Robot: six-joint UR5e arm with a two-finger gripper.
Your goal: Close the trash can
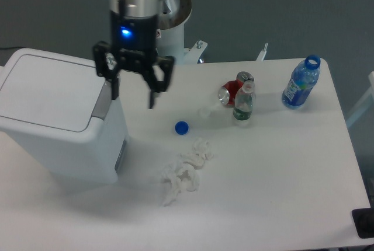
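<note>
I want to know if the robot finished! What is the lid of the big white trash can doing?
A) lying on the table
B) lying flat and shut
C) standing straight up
B: the lid lies flat on top of the trash can, and the open gripper hangs beside it, touching nothing.

Lying on the white table (280, 169): a loose blue bottle cap (182, 127), with a crumpled white tissue (184, 171) sitting near it toward the front edge. Resting on its side farther right, a red soda can (231, 91), touching a small clear bottle (243, 103) standing upright just in front of it. Standing well apart near the far right corner, a blue open-necked water bottle (301, 83), upright.
</note>
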